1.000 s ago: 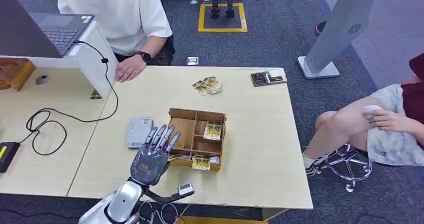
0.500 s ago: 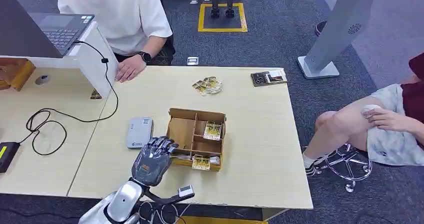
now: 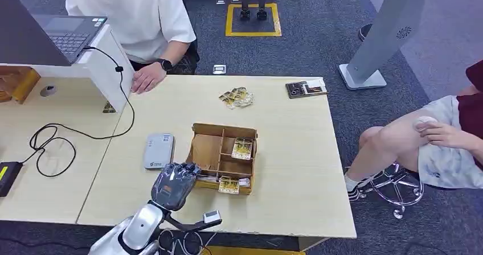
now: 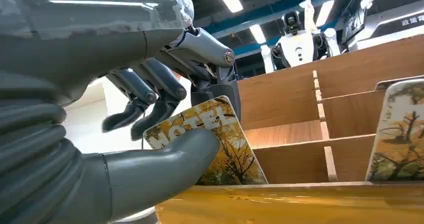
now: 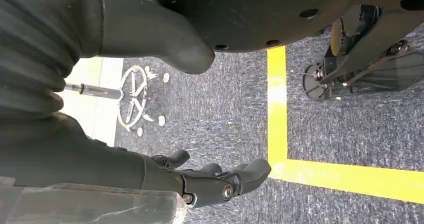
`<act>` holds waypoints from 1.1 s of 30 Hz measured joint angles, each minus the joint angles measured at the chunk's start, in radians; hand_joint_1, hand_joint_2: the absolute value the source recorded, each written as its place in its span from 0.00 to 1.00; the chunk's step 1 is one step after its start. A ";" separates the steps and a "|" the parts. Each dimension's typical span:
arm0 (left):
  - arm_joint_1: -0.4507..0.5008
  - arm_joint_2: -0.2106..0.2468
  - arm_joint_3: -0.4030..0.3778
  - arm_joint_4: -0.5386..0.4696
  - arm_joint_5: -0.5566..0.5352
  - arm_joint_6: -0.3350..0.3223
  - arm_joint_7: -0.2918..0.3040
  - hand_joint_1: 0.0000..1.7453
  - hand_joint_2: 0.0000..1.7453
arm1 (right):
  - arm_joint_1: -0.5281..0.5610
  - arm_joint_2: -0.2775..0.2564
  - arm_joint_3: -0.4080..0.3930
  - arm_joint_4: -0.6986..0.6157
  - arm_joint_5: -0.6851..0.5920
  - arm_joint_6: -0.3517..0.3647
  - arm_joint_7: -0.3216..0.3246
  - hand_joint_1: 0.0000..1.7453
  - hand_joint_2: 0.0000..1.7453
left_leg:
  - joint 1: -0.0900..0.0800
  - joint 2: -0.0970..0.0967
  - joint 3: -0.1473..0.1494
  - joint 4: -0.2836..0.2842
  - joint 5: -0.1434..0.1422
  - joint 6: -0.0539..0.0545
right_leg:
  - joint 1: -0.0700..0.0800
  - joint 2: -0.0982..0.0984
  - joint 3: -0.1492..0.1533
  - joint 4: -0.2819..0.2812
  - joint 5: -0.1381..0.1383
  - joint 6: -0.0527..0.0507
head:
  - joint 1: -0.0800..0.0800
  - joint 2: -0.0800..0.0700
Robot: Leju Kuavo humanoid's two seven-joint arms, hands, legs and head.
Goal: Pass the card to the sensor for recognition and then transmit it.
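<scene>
**Card gripped, scan and handover to come**

The left hand (image 3: pixel 174 185) pinches a card (image 4: pixel 210 139) at the near-left corner of the box (image 3: pixel 212 148). The reader (image 3: pixel 159 150) lies just left, untouched. The right hand (image 5: pixel 210 181) hangs slack, holding nothing.

The robot hand (image 4: pixel 150 109) pinches a card (image 4: pixel 210 144) (printed MOTEL) inside the wooden box (image 4: pixel 310 114).
</scene>
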 joint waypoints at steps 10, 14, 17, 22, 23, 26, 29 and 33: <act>0.000 0.005 0.000 -0.001 0.023 0.039 -0.009 1.00 1.00 | 0.000 0.000 0.000 0.000 0.000 0.002 0.000 0.00 1.00 | 0.000 0.000 0.000 0.000 0.000 0.000 | 0.000 0.000 0.000 0.000 0.000 0.000 | 0.000 0.000; 0.004 0.005 0.000 -0.011 0.030 0.093 -0.020 1.00 1.00 | 0.000 0.000 0.000 0.000 0.000 0.002 0.000 0.00 1.00 | 0.000 0.000 0.000 0.000 0.000 0.000 | 0.000 0.000 0.000 0.000 0.000 0.000 | 0.000 0.000; 0.007 0.005 0.001 -0.022 0.030 0.140 -0.029 1.00 1.00 | 0.000 0.000 0.000 0.000 0.000 0.002 0.000 0.00 1.00 | 0.000 0.000 0.000 0.000 0.000 0.000 | 0.000 0.000 0.000 0.000 0.000 0.000 | 0.000 0.000; 0.027 -0.010 0.021 -0.069 0.011 0.259 -0.045 1.00 1.00 | 0.000 0.000 0.000 0.000 0.000 0.002 0.000 0.00 1.00 | 0.000 0.000 0.000 0.000 0.000 0.000 | 0.000 0.000 0.000 0.000 0.000 0.000 | 0.000 0.000; 0.042 -0.020 0.039 -0.101 -0.002 0.260 -0.067 1.00 1.00 | 0.000 0.000 0.000 0.000 0.000 0.002 0.000 0.00 1.00 | 0.000 0.000 0.000 0.000 0.000 0.000 | 0.000 0.000 0.000 0.000 0.000 0.000 | 0.000 0.000; 0.072 -0.058 0.096 -0.182 -0.013 0.261 -0.118 1.00 1.00 | 0.003 0.000 0.000 0.000 0.000 0.000 0.000 0.00 1.00 | 0.000 0.000 0.000 0.000 0.000 0.000 | 0.000 0.000 0.000 0.000 0.000 0.000 | 0.001 0.000; 0.097 -0.091 0.141 -0.248 -0.004 0.260 -0.180 1.00 1.00 | 0.003 0.000 0.000 0.000 0.000 -0.002 -0.001 0.00 1.00 | 0.000 0.000 0.000 0.000 0.000 0.000 | 0.000 0.000 0.000 0.000 0.000 0.000 | 0.000 0.000; 0.119 -0.135 0.202 -0.308 -0.001 0.260 -0.218 1.00 1.00 | 0.003 0.000 0.000 0.000 0.000 -0.003 -0.002 0.00 1.00 | 0.000 0.000 0.000 0.000 0.000 0.000 | 0.000 0.000 0.000 0.000 0.000 0.000 | 0.000 0.000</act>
